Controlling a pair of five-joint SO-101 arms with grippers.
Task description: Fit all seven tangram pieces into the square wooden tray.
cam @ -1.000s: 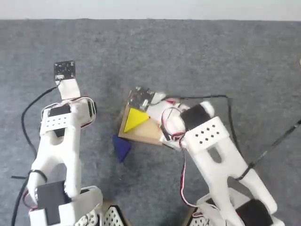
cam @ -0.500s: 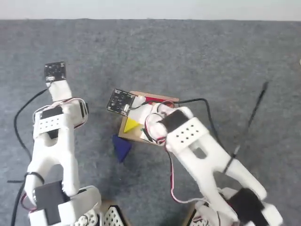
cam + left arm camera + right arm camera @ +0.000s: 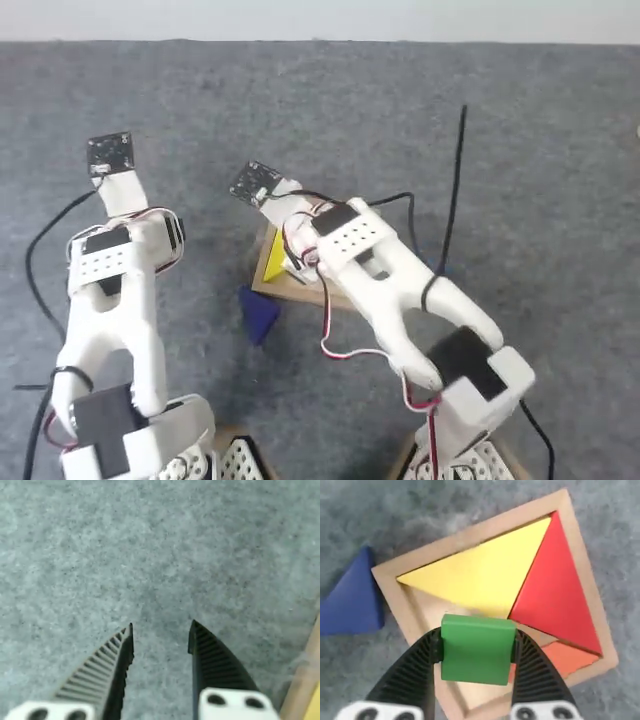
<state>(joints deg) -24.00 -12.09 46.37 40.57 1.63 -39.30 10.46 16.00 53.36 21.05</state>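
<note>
The square wooden tray (image 3: 577,537) lies on grey carpet and holds a large yellow triangle (image 3: 480,577), a large red triangle (image 3: 552,582) and an orange piece (image 3: 570,656). My right gripper (image 3: 477,636) is shut on a green square piece (image 3: 477,650), held just above the tray's bare part beside the yellow triangle. A blue triangle (image 3: 350,604) lies on the carpet just outside the tray's corner. In the high view my right arm (image 3: 345,240) covers most of the tray (image 3: 285,288); the blue triangle (image 3: 258,313) lies at its near-left corner. My left gripper (image 3: 161,630) hangs open over bare carpet.
My left arm (image 3: 110,265) stands to the left of the tray, apart from it, and the tray's edge (image 3: 305,685) shows at the side of its wrist view. Black cables (image 3: 455,170) trail from the right arm. Open grey carpet lies all around.
My right arm has swung left and farther out over the tray, now hiding most of the yellow triangle. The left arm has drawn slightly left. The blue triangle has not moved.
</note>
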